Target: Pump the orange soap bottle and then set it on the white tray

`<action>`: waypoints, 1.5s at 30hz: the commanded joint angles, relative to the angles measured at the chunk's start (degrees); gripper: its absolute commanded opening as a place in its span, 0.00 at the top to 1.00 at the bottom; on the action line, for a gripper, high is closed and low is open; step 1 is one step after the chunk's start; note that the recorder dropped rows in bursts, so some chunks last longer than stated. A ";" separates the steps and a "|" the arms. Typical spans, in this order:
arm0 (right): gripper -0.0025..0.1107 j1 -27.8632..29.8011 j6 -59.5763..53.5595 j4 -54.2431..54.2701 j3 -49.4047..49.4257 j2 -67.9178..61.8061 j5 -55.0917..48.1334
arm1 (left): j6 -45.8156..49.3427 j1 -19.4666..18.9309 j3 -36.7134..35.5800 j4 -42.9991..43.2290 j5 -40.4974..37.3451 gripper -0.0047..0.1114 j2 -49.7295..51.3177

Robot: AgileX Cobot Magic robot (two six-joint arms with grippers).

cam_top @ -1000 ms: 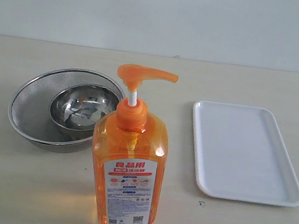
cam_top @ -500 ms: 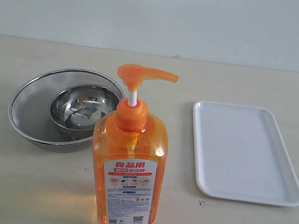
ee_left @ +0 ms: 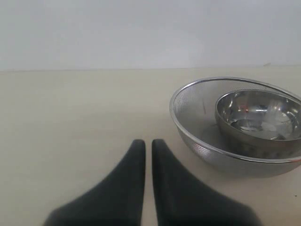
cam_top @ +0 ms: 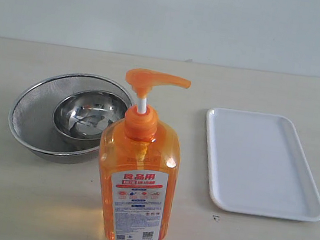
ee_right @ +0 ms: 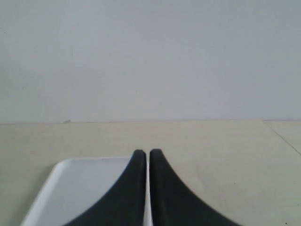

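Right wrist view, white tray (ee_right: 80, 188) cropped, partly behind closed right gripper (ee_right: 147, 152)

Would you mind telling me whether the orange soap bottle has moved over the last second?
No. The orange soap bottle keeps its position beside the white tray.

Bright, even, soft light throughout, so shadows stay faint. The orange soap bottle (cam_top: 138, 170) glows translucent, with a pale smudge of shadow at its base. White glints speckle the steel bowl (cam_top: 86, 112). Close to the lens, the left gripper (ee_left: 148, 142) and right gripper (ee_right: 147, 153) look soft-edged and dark.
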State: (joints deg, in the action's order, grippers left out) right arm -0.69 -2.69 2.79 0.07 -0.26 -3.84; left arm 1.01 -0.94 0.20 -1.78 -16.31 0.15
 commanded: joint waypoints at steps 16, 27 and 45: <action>0.98 0.21 -3.60 -0.70 -10.22 0.26 -13.07 | 0.05 -0.15 -0.20 -0.52 0.44 0.92 -0.15; 0.98 0.21 2.69 -0.59 -12.80 -3.79 -18.56 | 0.05 -0.15 -0.20 -0.52 0.24 0.92 -0.15; 0.98 0.21 4.32 -0.41 -12.80 -21.00 -10.19 | 0.05 -0.15 -0.20 -0.52 0.19 0.92 -0.15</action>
State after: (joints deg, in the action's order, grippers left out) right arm -0.69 1.72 2.39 -12.35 -21.06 -18.46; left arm 1.01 -0.94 0.20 -1.78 -16.31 0.15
